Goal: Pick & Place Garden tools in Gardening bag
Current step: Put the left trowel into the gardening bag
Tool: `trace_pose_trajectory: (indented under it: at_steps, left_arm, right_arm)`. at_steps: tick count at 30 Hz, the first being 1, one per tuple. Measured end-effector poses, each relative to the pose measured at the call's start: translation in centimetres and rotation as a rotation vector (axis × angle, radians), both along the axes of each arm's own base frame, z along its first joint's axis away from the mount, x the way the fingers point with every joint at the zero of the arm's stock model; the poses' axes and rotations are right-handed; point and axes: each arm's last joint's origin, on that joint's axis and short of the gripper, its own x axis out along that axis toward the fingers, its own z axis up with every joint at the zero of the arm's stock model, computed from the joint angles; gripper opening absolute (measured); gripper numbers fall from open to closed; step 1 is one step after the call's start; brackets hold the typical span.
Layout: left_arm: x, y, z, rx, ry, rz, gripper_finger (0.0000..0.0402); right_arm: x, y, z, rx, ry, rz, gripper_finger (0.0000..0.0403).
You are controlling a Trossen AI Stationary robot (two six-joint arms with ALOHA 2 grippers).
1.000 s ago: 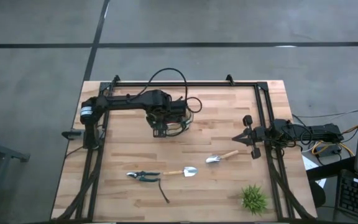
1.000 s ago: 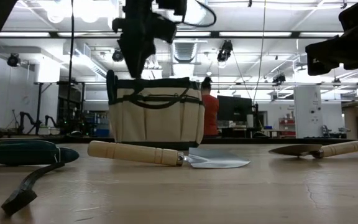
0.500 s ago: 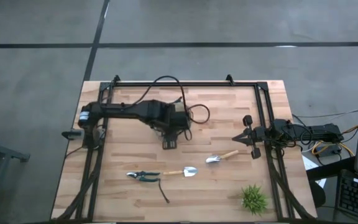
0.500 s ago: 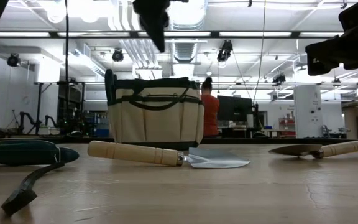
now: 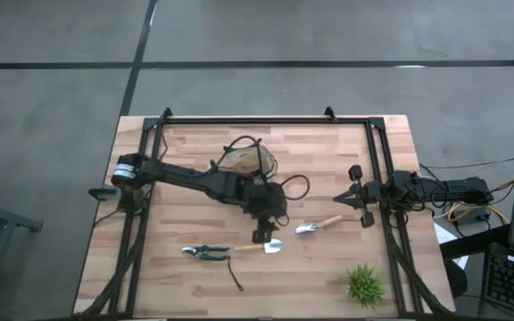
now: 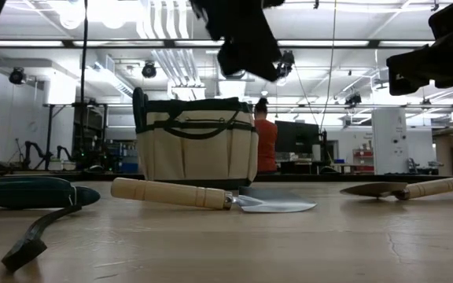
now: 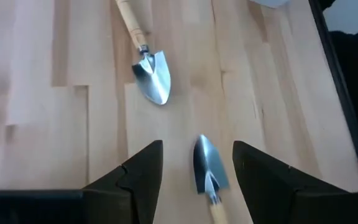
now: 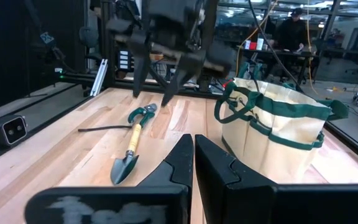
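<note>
Table (image 5: 328, 169) carries my bag (image 5: 244, 160), upright near the far middle. Left gripper (image 5: 263, 235), fingers apart and empty, hangs above the near trowel (image 5: 266, 246); a second trowel (image 5: 318, 225) lies toward the right, pruners (image 5: 205, 252) toward the left. Right gripper (image 5: 337, 198), fingers together, waits at the right edge.

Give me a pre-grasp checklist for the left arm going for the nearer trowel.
1. Left gripper open: ok.
2. Left gripper empty: ok.
3. Nearer trowel lined up between the fingers in the left wrist view: ok.
4. Second trowel lies apart from it: ok.
5. Pruners off the handle end: ok.
6. Gardening bag upright: ok; room inside: cannot tell.
7. Right gripper parked at the table's right edge, shut: ok.
</note>
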Motion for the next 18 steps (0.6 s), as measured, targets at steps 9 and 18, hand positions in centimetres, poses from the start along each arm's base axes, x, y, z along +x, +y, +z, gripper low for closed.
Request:
trace_pose_trajectory:
  at_steps: [9,18]
  left_arm:
    - [-0.8,0.1,-5.7,-0.026,0.004,0.026,0.0197]
    - [-0.9,-0.6,-7.9,-0.095,-0.014,0.019,0.0197]
  right_arm:
    - [0.0,0.0,0.0,0.0,0.0,0.0,0.0008]
    - [0.0,0.0,0.0,0.0,0.0,-0.001,0.0008]
